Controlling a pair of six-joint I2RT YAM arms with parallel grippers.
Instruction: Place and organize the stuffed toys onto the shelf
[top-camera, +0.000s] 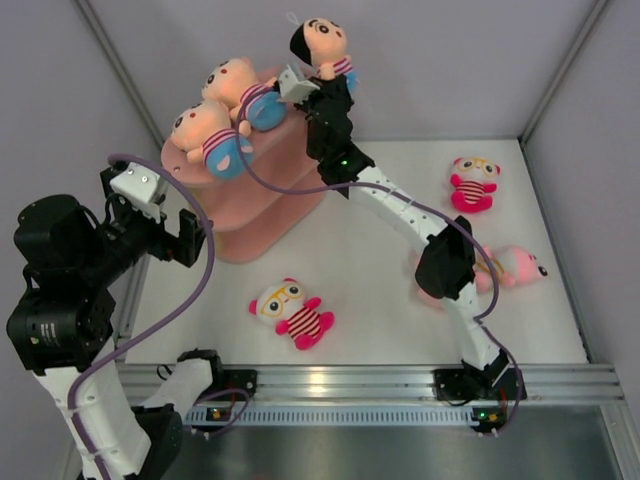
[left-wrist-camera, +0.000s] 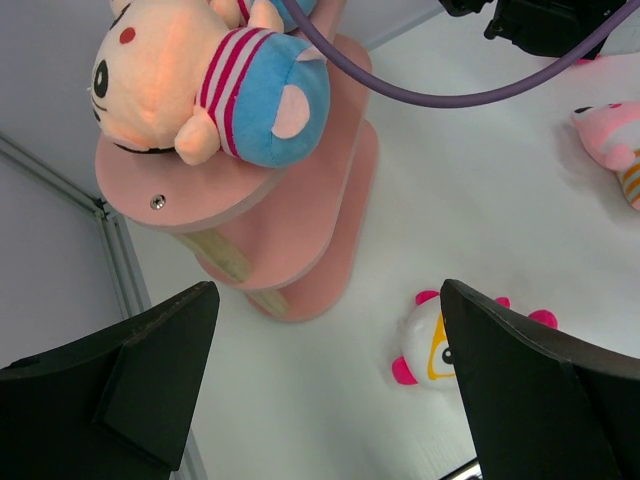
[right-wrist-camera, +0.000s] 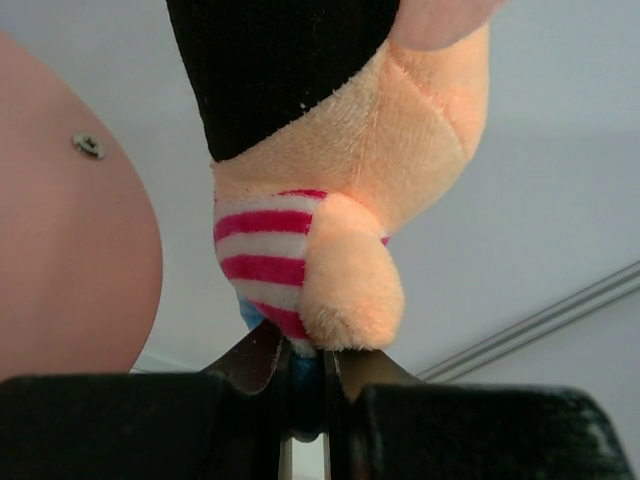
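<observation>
Shelf (top-camera: 262, 205): pink stand of three oval boards on pale wooden posts, set at the far left corner of the surface (top-camera: 380, 300).
First peach toy (top-camera: 212, 140): lies on the shelf's top board at its left end. Its round peach head points toward the left edge of the surface. It wears a striped shirt and a blue bottom.
Second peach toy (top-camera: 243, 92): lies on the same board just behind the first and close against it, dressed alike.
Held toy (top-camera: 328, 45): black hair, peach face, red-and-white striped shirt. It is upright in the air at the far right end of the top board, beside the rim and not resting on it.
Right jaws: closed narrow on the held toy's lower body, pinching it from beneath.
Right arm (top-camera: 395, 200): stretches from the near edge diagonally toward the shelf.
Left jaws: spread wide and holding nothing, raised by the left edge of the surface and facing the shelf's near side.
Near glasses toy (top-camera: 292, 312): white face, glasses, magenta striped body. It lies toward the middle of the near edge, well apart from the shelf.
Far glasses toy (top-camera: 473, 183): same kind, lying toward the far right corner.
Pink toy (top-camera: 515, 265): lies by the right edge, partly hidden behind the right arm.
Cable (top-camera: 205, 270): purple, looping beside the left jaws.
</observation>
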